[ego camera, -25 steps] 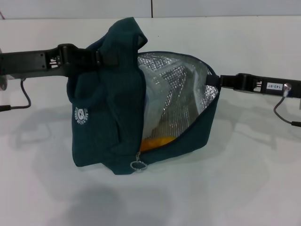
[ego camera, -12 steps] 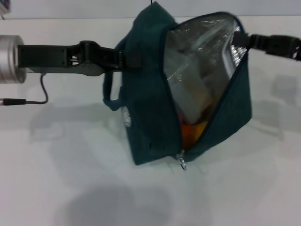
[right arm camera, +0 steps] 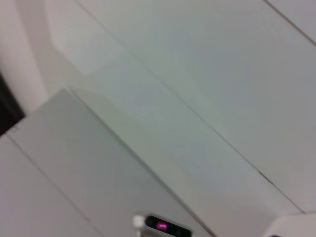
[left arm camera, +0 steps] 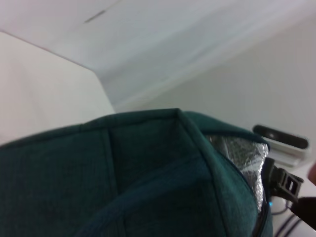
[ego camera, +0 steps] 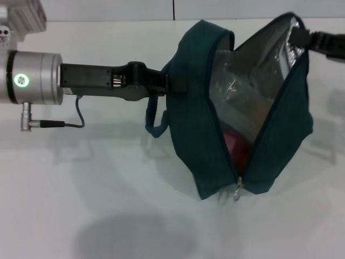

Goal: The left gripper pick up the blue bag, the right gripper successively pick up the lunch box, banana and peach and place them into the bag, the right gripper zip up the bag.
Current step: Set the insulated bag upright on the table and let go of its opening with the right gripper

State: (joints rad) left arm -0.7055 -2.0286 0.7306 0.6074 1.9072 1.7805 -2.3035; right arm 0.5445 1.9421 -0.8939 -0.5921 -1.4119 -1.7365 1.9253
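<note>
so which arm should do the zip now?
Right, probably. The left tool is holding the bag up by its left side, so it is busy. The right tool is at the bag's open upper right edge; the zip pull hangs low, at the front.

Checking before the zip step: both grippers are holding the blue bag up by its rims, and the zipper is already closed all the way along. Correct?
Not quite. In the head view the blue bag gapes wide, foil lining showing and something pink inside; the zipper pull hangs at its lower end. The rest holds: the left gripper grips one rim and the right gripper the other.
</note>
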